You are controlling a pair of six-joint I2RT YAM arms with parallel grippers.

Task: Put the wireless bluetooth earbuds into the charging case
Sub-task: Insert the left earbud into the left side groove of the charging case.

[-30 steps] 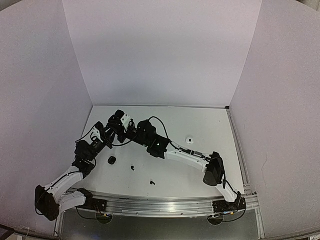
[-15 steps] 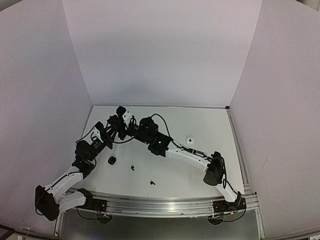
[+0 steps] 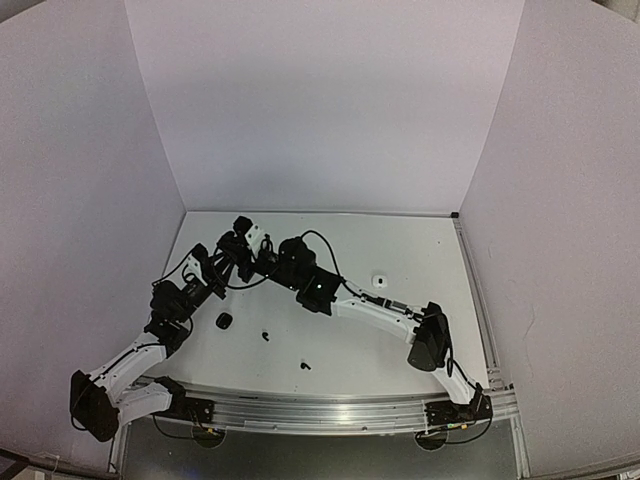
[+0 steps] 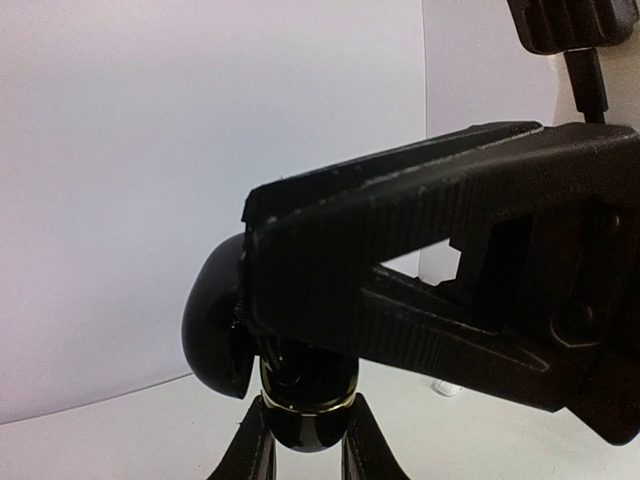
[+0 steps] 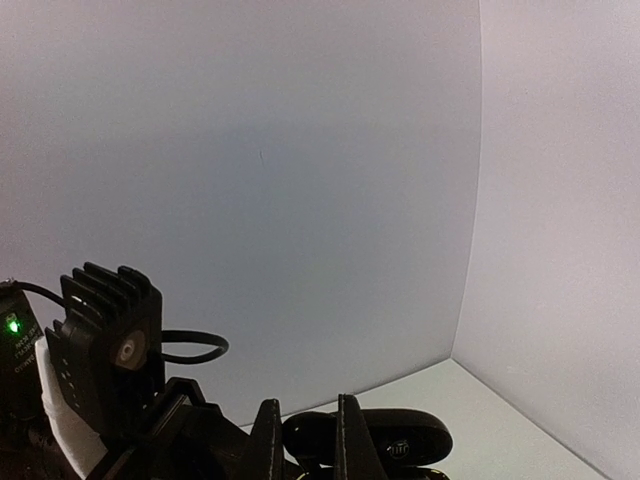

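My left gripper [image 4: 305,438] is shut on the lower half of a black charging case [image 4: 305,405] with a gold rim. The case's lid [image 4: 213,330] stands open to the left. My right gripper [image 4: 260,290] reaches in from the right, its tips right over the case's mouth. It is shut on a small black piece that looks like an earbud, mostly hidden by the fingers. In the right wrist view that gripper [image 5: 305,438] has a glossy black lump between its fingers, with the lid [image 5: 410,440] behind. From above, both grippers [image 3: 258,260] meet at the table's back left.
Two tiny black earbuds [image 3: 266,335] [image 3: 305,366] lie near the front of the white table [image 3: 400,340]. A rounder black piece [image 3: 225,321] sits left of them. A small white piece [image 3: 379,281] lies right of the arms. White walls close in three sides.
Both grippers shifted only slightly where they meet. The case stays in the left gripper, and the loose pieces on the table have not moved.
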